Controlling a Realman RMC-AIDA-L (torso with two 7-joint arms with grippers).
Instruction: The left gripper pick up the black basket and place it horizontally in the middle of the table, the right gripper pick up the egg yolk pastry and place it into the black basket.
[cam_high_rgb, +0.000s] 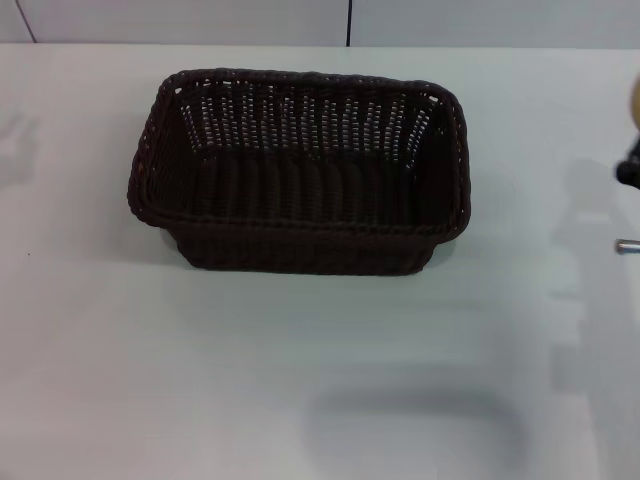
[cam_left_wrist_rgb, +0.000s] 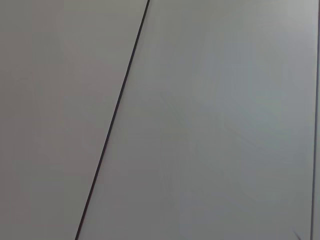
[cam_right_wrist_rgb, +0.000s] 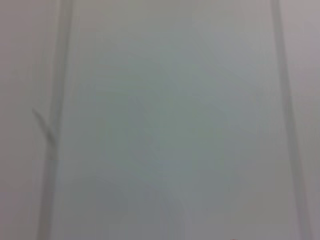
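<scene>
Basket sits lengthwise mid-table, empty. Pastry peeks in at the far right edge beside the right gripper; can't tell its grip. Carry it left, release low over the centre.

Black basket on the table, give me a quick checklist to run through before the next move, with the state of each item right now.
1. Black basket lying horizontally, long side across the table: ok.
2. Basket near the middle of the table: ok, though set a little toward the far side.
3. Basket upright, opening upward: ok.
4. Basket interior free to receive the pastry: ok, nothing shows inside.
5. Egg yolk pastry located: cannot tell for sure; only a beige sliver shows at the right edge of the head view.
6. Right gripper holding the pastry: cannot tell; only a dark part shows at that edge.
</scene>
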